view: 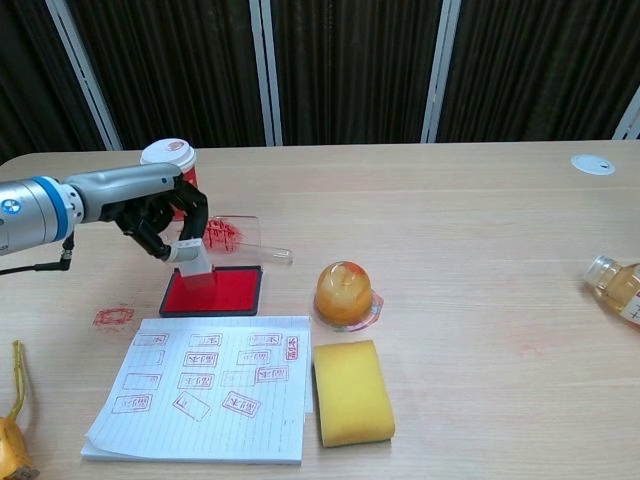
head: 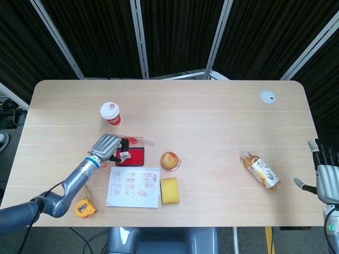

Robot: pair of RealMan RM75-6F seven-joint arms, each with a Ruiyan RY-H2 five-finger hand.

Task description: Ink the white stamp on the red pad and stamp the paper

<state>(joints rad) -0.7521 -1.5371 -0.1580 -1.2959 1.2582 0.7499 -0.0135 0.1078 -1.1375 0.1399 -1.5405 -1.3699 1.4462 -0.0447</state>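
Over the red ink pad [view: 212,291], the left hand [view: 160,215] has its fingers clamped on the white stamp [view: 197,267], face down just above the pad, apparently to load ink. Just below the pad, the stamped paper [view: 205,385] waits; the right hand [head: 328,180], far right of it, is spread and empty.

Red pad [view: 212,291], white stamp [view: 195,266], yellow sponge [view: 351,391].

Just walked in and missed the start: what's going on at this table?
The robot's left hand holds the white stamp just above the red pad, about to ink it. The paper, already covered in red stamp marks, lies just in front of the pad. The right hand is off at the table's far right edge, fingers apart, holding nothing.
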